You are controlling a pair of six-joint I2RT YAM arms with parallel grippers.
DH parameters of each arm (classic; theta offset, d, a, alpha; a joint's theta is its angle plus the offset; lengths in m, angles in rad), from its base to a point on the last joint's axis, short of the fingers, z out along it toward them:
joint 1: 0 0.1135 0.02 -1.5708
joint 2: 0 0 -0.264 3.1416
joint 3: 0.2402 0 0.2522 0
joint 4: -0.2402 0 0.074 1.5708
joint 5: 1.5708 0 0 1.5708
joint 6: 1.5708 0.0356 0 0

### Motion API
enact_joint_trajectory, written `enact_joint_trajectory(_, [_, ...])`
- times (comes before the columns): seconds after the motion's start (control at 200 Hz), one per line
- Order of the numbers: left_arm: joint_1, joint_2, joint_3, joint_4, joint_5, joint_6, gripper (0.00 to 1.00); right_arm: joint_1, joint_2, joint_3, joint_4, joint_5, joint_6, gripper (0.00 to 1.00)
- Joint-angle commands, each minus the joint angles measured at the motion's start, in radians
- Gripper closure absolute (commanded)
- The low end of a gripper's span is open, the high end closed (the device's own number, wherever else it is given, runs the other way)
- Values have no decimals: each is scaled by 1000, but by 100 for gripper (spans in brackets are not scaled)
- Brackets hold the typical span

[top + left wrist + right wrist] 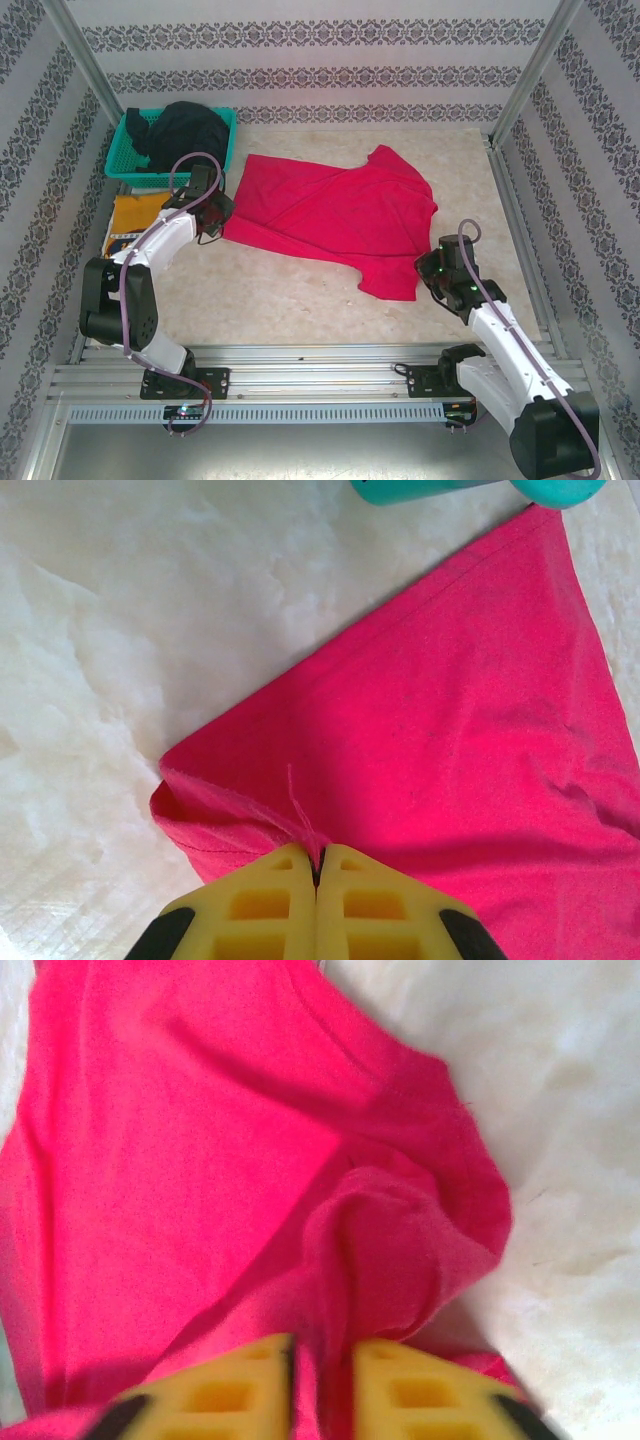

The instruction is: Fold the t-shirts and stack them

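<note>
At left tool [318, 868], red t-shirt [440, 720] corner, pinched

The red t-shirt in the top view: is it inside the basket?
No, the red t-shirt lies spread on the table, beside the basket, which holds a dark shirt.

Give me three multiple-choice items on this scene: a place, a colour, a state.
1. The dark cloth t-shirt lies: A in the teal plastic mesh basket; B on a shelf; C over an arm.
2. The spread-out cloth t-shirt is: A yellow; B red; C navy.
3. The left hand is: A wide open; B shut on the spread-out t-shirt's corner; C gripping a cup.
Key: A, it bulges above the basket's rim; B, it shows bright red; B, its jaws meet on pinched cloth.
</note>
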Motion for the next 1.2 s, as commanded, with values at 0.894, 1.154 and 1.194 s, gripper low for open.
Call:
enact_joint_trajectory(0.894, [13, 22, -43, 25, 16, 17, 100, 205, 225, -78, 124, -29, -404, 39])
enact_joint_trajectory(1.154, [15, 26, -45, 30, 19, 17, 100, 261, 321, 28, 27, 45, -558, 35])
enact_joint_trajectory(1.194, [15, 26, -44, 30, 19, 16, 100, 283, 331, 48, 11, 67, -583, 34])
